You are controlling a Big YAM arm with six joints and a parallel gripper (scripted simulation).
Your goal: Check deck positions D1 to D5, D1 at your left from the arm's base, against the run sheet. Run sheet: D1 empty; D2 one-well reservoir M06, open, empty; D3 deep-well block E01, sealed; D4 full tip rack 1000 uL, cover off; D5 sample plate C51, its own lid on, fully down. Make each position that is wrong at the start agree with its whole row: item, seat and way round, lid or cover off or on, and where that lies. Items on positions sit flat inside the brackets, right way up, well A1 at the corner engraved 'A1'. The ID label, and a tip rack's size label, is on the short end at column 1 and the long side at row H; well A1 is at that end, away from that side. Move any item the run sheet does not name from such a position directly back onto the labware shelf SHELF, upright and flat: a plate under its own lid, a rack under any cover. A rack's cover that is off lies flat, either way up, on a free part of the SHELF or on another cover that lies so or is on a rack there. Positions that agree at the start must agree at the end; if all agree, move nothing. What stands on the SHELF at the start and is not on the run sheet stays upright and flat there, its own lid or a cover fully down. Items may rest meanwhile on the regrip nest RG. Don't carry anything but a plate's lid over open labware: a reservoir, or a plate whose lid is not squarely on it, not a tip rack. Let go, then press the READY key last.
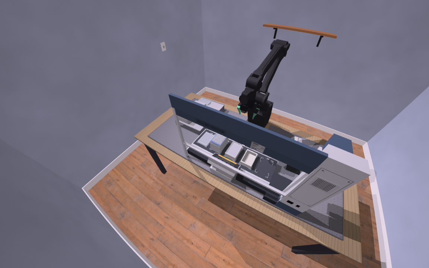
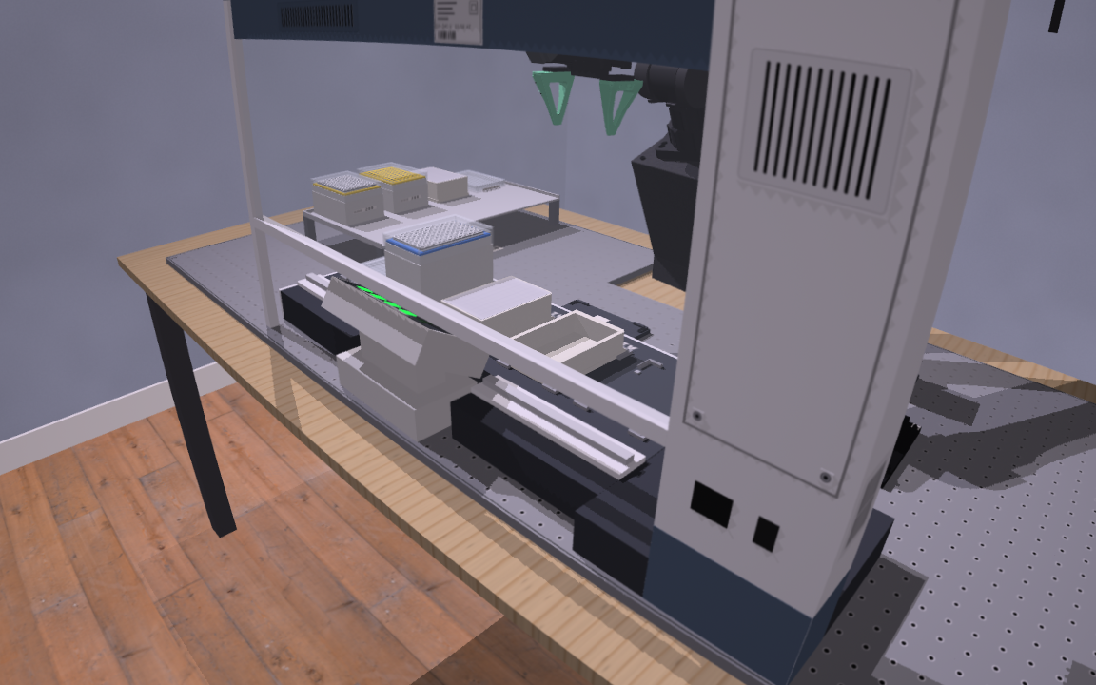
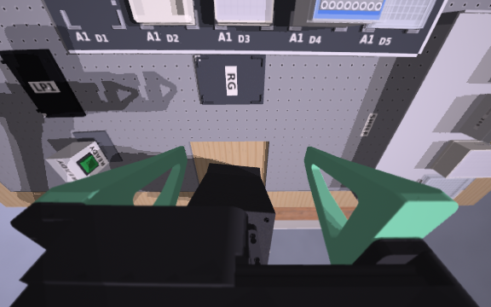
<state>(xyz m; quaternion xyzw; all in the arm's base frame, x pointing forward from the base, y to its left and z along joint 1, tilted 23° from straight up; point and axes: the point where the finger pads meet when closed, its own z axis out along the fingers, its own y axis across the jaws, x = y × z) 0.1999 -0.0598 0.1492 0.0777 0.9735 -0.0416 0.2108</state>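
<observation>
five positions (image 3: 245, 39) — long axes claw-ward (image 3: 245, 170)

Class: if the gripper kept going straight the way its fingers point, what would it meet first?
Probably the dotted grey board near the RG pad. The open gripper holds nothing and nothing shows between it and them, though depth is hard to judge.

A black robot arm (image 1: 266, 71) bends down behind a long blue bar (image 1: 242, 128). Four boxes (image 1: 232, 150) sit in a row on the bench (image 1: 162, 124). The floor (image 1: 162, 213) is wood.
</observation>
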